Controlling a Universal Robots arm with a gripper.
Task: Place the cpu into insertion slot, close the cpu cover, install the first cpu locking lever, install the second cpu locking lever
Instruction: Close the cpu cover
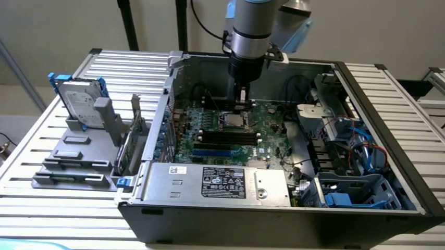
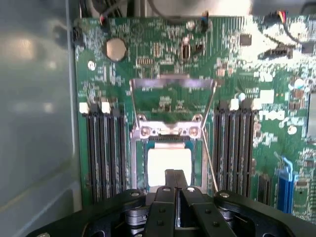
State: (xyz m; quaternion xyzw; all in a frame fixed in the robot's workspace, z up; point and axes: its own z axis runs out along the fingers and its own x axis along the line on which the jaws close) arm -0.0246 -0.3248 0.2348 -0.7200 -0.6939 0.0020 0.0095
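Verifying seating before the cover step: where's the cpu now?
Wrist view: the cpu lies in the insertion slot mid-board, between two banks of black memory slots, with the open cpu cover beyond it and the shut gripper by its edge.

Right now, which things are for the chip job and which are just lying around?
For the job: gripper, shut, above the cpu; slot, with the cpu in it; cover, open; lever.
Just lying about: hard drive; power supply; memory slots; battery.
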